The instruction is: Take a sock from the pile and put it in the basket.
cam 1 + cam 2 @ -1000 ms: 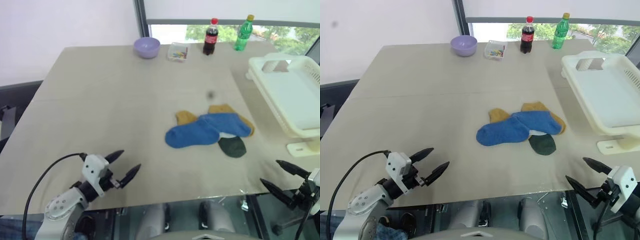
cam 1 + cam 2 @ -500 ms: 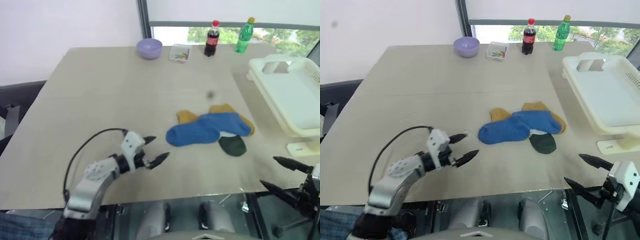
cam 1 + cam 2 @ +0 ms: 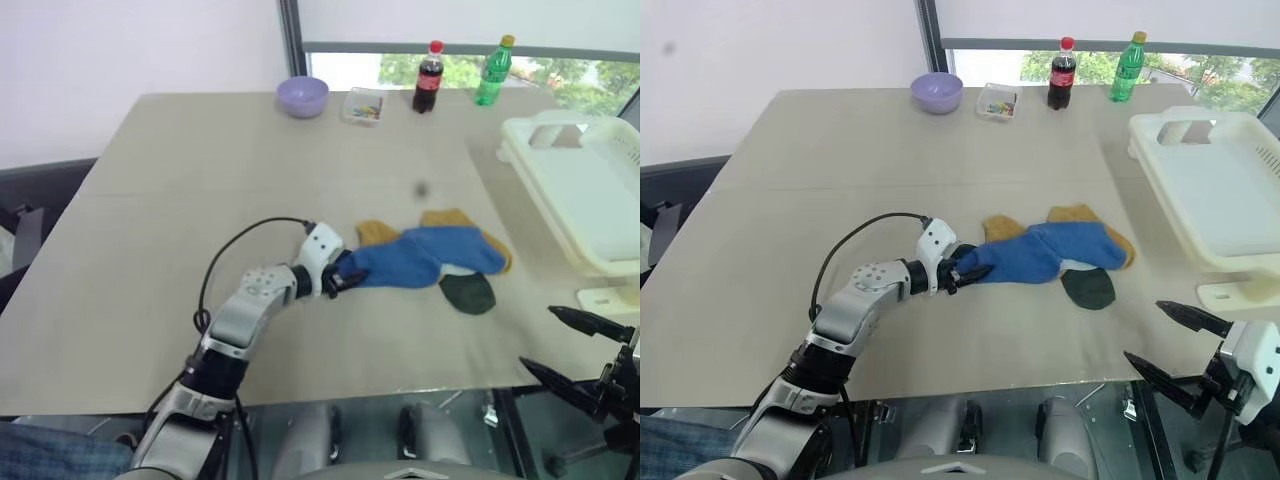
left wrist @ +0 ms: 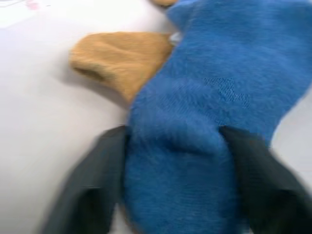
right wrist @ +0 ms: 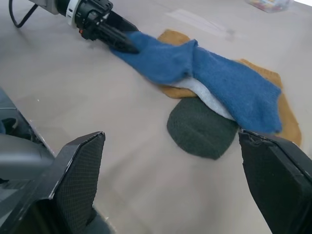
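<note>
The pile lies right of the table's middle: a blue sock (image 3: 420, 260) on top, a mustard-yellow one (image 3: 375, 233) under it, a pale grey strip (image 5: 207, 100) and a dark green sock (image 3: 467, 293). My left gripper (image 3: 338, 278) is at the blue sock's near-left end. Its two fingers (image 4: 97, 175) press that end from both sides and pinch it. The cream-white basket (image 3: 545, 210) stands at the table's right edge, with nothing in the part I can see. My right gripper (image 3: 536, 337) hangs open off the table's front right corner, apart from the socks.
At the table's far edge stand a lilac bowl (image 3: 302, 96), a small clear box of coloured bits (image 3: 361, 104), a cola bottle (image 3: 428, 75) and a green bottle (image 3: 493, 70). A white block (image 3: 605, 298) lies beside the basket's near corner.
My left arm has swung forward and to the right from the front left of the table to the pile, and its fingers have closed on the blue sock's end. The right gripper stays open.
</note>
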Action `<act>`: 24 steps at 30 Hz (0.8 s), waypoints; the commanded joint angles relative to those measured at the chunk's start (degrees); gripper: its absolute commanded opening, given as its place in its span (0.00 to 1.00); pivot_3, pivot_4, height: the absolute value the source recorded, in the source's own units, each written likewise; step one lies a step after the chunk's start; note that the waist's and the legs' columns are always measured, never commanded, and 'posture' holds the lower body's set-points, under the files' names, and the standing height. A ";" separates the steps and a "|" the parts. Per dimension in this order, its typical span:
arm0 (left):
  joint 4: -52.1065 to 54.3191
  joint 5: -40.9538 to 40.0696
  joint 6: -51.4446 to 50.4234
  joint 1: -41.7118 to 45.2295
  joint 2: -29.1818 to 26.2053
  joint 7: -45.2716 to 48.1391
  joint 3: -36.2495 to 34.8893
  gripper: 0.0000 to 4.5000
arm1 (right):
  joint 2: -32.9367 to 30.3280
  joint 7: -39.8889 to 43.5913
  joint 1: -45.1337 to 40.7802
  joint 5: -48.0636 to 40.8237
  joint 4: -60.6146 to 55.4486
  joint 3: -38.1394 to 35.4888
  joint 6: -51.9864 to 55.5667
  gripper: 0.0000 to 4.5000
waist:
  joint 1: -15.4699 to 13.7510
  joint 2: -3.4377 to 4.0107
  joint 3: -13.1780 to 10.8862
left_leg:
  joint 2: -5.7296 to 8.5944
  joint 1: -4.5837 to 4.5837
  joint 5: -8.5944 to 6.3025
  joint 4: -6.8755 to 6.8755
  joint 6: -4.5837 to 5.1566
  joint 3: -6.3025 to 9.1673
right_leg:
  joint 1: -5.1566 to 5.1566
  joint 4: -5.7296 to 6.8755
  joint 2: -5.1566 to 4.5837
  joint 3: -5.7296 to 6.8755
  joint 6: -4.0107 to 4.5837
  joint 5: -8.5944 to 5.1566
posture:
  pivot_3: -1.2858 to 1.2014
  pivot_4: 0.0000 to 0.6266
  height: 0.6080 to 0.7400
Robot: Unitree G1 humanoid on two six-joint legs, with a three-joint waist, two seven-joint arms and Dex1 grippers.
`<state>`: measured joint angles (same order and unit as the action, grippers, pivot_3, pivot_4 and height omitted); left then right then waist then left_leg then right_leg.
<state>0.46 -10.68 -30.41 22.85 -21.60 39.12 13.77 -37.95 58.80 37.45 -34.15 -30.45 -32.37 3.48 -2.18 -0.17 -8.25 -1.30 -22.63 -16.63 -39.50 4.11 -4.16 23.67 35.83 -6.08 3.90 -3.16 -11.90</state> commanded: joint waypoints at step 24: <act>21.94 -7.47 -2.50 -33.38 -27.24 13.26 -15.78 0.02 | 1.21 -1.34 -1.94 1.81 -1.99 1.78 -0.28 1.00 | 1.82 0.28 0.14 | -0.22 0.12 -0.04 0.14 -0.08 -0.11 | 0.19 0.00 -0.06 -0.10 0.02 -0.04 | 0.52 0.24 1.00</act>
<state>23.98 -19.25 -32.05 -7.30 -47.31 50.60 -2.36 -36.25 57.39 35.87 -31.81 -31.42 -29.92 3.50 -0.36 0.11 -8.11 -1.54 -22.50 -16.69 -39.31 3.98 -4.30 23.88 35.83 -6.15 3.78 -3.13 -11.94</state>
